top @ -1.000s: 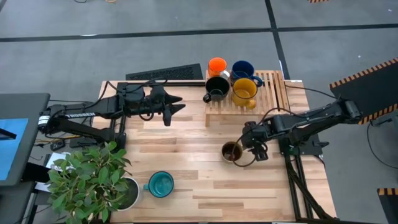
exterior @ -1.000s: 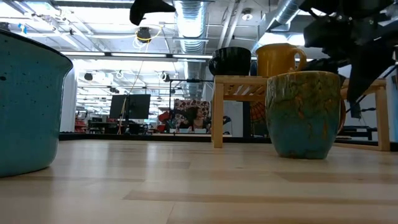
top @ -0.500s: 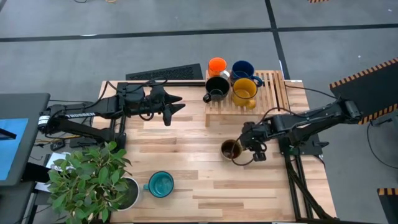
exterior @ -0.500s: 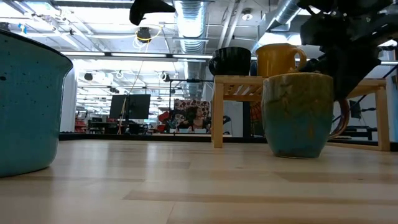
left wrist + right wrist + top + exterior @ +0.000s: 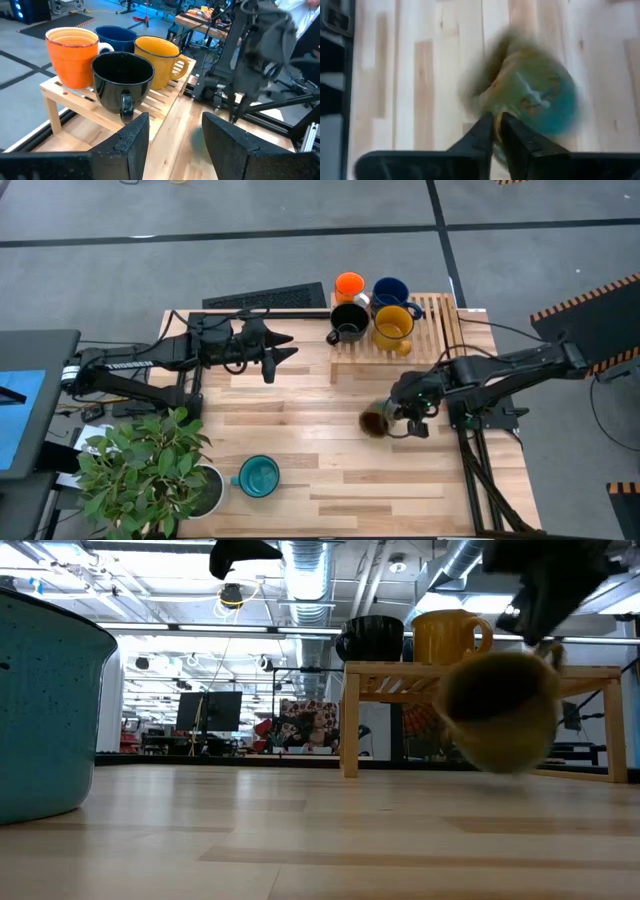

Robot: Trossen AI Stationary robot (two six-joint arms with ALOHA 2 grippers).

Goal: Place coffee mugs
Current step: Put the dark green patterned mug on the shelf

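Observation:
An olive-brown mug [image 5: 375,422] hangs blurred and tilted just above the table [image 5: 300,840], held by my right gripper [image 5: 405,416] toward the table's right side. Orange [image 5: 349,284], dark blue [image 5: 390,290], black [image 5: 349,320] and yellow [image 5: 393,326] mugs stand on their bases on a wooden slatted rack [image 5: 440,320] at the far edge. A teal mug [image 5: 259,476] stands near the front edge. My left gripper [image 5: 282,350] hovers open left of the rack, with nothing between its fingers. My right gripper pinches the olive-brown mug's handle [image 5: 552,652] between its two fingers [image 5: 485,131]. The fingers come from above and from the table's right. The mug [image 5: 535,100] hangs below them, tipped on a slant, its base off the table.
A leafy plant in a white pot [image 5: 150,470] stands at the front left corner beside the teal mug. A black keyboard [image 5: 265,297] lies at the far edge, left of the rack. Bare wood lies between the rack and the teal mug.
My right gripper has shut on the olive-brown mug's handle, nudged the mug a little toward the table's left, then risen. The mug has left the table and tipped over on a slant.

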